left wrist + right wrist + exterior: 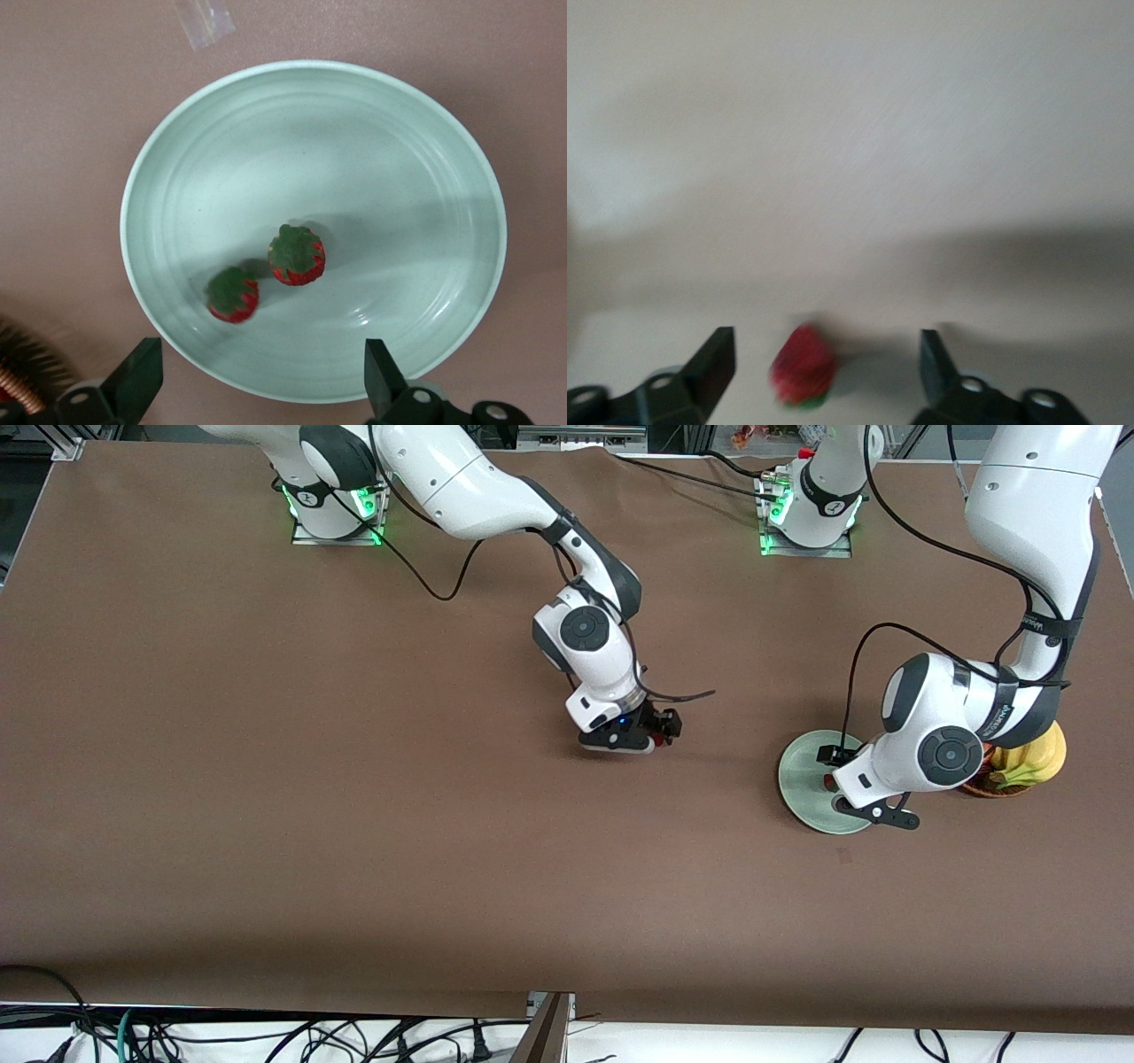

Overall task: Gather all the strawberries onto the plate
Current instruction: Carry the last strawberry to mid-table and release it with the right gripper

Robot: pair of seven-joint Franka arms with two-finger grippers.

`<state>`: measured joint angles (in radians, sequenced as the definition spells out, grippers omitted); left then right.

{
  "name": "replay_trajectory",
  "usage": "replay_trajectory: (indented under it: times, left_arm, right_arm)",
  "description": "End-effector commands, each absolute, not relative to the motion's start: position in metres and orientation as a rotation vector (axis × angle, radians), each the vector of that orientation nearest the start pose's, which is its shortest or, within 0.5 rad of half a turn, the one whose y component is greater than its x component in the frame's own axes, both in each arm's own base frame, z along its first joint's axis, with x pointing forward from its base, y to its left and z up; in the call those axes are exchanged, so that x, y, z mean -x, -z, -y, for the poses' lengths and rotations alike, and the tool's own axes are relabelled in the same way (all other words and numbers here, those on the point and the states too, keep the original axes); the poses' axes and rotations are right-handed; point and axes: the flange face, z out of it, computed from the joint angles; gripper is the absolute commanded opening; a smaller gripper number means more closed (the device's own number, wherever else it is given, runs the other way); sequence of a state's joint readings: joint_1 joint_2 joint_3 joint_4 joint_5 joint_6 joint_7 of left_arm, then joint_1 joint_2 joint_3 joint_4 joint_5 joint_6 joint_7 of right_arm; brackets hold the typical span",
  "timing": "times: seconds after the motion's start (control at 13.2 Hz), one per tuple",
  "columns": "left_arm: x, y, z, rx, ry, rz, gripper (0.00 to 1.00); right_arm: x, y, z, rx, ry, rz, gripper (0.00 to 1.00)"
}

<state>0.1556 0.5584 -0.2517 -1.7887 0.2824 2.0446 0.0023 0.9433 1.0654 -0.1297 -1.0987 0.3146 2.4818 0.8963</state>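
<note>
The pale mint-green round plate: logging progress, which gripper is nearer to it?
Left. The left gripper is open over the pale mint-green round plate; the right gripper is open around a strawberry at mid-table.

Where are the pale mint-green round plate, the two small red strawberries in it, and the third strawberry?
Pale mint-green round plate (177,159), left wrist view, bare inner wall.
Strawberry near plate centre (297,255), left wrist view, green top.
Second strawberry (233,296), left wrist view, green top.
Third strawberry (803,365), right wrist view, red body.
</note>
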Motion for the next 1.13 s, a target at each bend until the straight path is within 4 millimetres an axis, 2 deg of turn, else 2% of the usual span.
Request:
replay_trajectory:
  times: [0.0,0.15,0.23,0.38,0.6,0.75,0.83,1.06]
  left_arm:
    - [-0.627,-0.249,0.043,3.005,-0.423,-0.346,1.0]
    - [-0.626,-0.261,0.053,3.026,-0.418,-0.301,1.0]
    - [-0.628,-0.266,0.061,3.04,-0.402,-0.254,1.0]
    - [-0.631,-0.278,0.09,3.061,-0.362,-0.175,1.0]
    - [-0.622,-0.285,0.143,3.075,-0.34,0.028,1.0]
    - [-0.615,-0.288,0.184,3.069,-0.314,0.109,1.0]
    - [-0.612,-0.292,0.208,3.065,-0.292,0.161,1.0]
    - [-0.612,-0.289,0.264,3.067,-0.261,0.301,1.0]
  right_arm:
    - [-0.55,-0.259,-0.576,2.874,0.167,-0.176,1.0]
    - [-0.58,-0.276,-0.533,2.951,0.106,-0.057,1.0]
    - [-0.601,-0.294,-0.506,2.961,0.093,-0.026,1.0]
    - [-0.628,-0.316,-0.457,2.997,0.026,0.047,1.0]
    - [-0.662,-0.345,-0.375,3.055,-0.057,0.124,1.0]
    - [-0.676,-0.365,-0.325,3.113,-0.112,0.164,1.0]
    - [-0.683,-0.375,-0.292,3.146,-0.144,0.186,1.0]
    - [-0.694,-0.412,-0.209,3.153,-0.232,0.228,1.0]
